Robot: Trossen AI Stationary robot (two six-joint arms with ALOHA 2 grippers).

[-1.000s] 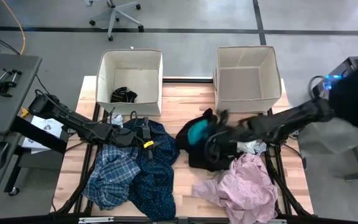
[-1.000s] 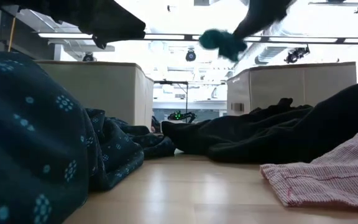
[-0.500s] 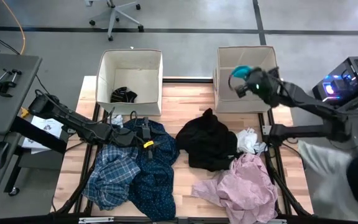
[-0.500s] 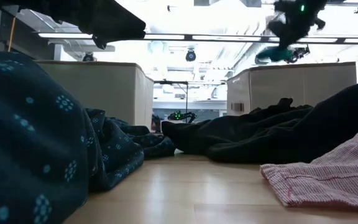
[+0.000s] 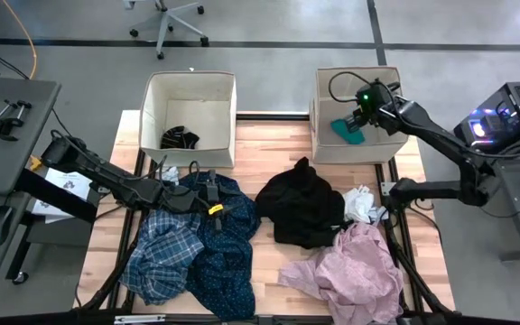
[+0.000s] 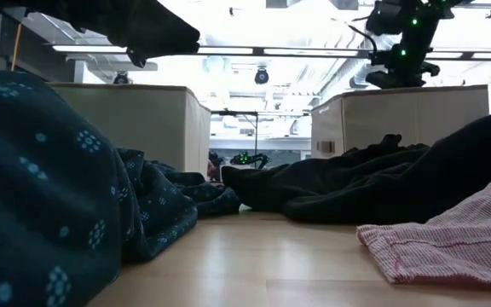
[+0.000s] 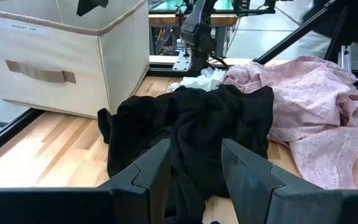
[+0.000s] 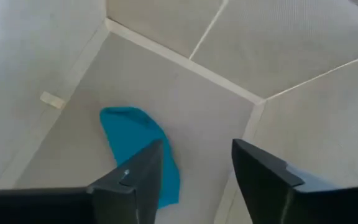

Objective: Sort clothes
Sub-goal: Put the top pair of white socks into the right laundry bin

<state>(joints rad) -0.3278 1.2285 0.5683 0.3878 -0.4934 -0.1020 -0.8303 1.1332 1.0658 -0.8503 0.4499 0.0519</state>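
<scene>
From my remote station I see the right gripper (image 5: 359, 108) poised over the right-hand beige box (image 5: 325, 144), its fingers parted with nothing between them, and a teal sock (image 8: 140, 151) lying loose on that box's floor below them, apart from the fingers (image 8: 132, 180). The left gripper (image 7: 194, 168) is held well above the table's left side, its fingers standing apart around empty air and facing the black garment (image 7: 194, 127) heaped at mid-table. Beneath and beside that left arm lie the dark navy patterned shirt (image 5: 224, 248) and the blue-white plaid shirt (image 5: 162, 253), touching each other near the table's front-left. The pale pink garment (image 5: 350, 266) is crumpled at front-right, touching the black heap, with a small white piece of cloth (image 5: 361, 203) just beside both (what it is I cannot tell from here). The left-hand beige box (image 5: 219, 113) holds one small dark, striped item (image 5: 179, 138). Both boxes stand at the far edge of the wooden table (image 5: 269, 140).
</scene>
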